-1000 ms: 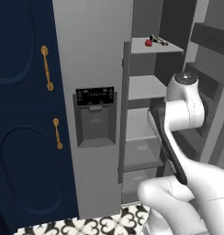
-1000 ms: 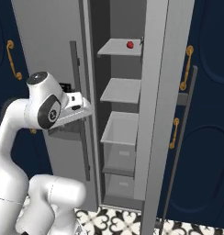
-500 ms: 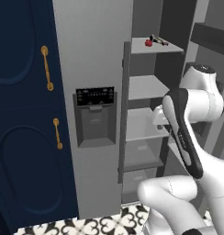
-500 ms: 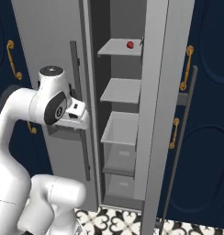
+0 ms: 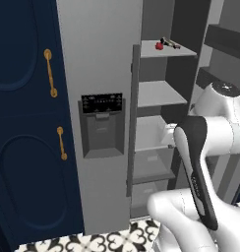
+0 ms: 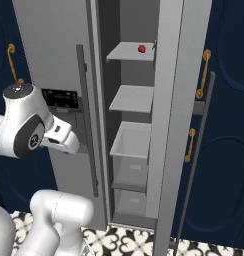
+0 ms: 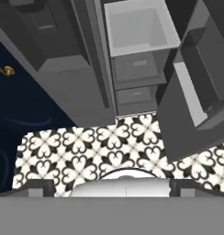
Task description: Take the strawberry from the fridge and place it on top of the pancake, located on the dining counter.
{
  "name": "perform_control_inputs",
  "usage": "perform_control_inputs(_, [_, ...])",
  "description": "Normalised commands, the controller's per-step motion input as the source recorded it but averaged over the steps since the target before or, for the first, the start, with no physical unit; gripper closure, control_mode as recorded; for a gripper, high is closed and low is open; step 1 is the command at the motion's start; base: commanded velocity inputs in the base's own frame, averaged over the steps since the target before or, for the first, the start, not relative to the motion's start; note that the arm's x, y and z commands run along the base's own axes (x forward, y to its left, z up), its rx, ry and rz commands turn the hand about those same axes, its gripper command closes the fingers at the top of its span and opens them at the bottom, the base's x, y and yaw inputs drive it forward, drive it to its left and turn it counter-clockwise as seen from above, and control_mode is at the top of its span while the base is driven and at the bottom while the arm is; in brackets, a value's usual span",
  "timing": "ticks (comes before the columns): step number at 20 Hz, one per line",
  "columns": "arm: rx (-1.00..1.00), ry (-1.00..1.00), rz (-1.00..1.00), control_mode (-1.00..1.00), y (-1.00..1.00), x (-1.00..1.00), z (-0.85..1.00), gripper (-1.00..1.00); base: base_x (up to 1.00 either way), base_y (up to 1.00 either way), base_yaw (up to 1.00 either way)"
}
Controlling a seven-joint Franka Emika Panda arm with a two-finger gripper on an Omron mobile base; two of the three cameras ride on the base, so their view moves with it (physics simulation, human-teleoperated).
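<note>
While the fridge (image 6: 59,45) stands with its right door swung open, the strawberry (image 6: 142,49) sits on the top shelf (image 6: 129,52); the hand (image 7: 112,186) gapes wide, holding nothing.

Navy blue cabinets (image 5: 23,123) with raised oval panels are seen at the left of the left base view, fitted with short gold handles (image 5: 50,73) set upright. More navy cabinet fronts (image 6: 226,125) with gold handles (image 6: 204,73) are seen at the right of the right base view. The floor (image 7: 104,147) is laid with white tiles carrying a black ornamental flower pattern, shown clearly in the hand view and along the bottom edges of both base views. The scene is evenly lit, without strong shadows.
</note>
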Motion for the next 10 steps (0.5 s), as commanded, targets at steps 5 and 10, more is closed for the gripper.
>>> perform_control_inputs(5, [0.00,-0.02,0.00,-1.00,-0.19,0.00,-0.07,-1.00,0.00,0.00,0.00])
perform_control_inputs(10, [-0.03,-0.04,0.06,-1.00,-0.11,0.00,-0.15,-1.00,0.00,0.00,0.00])
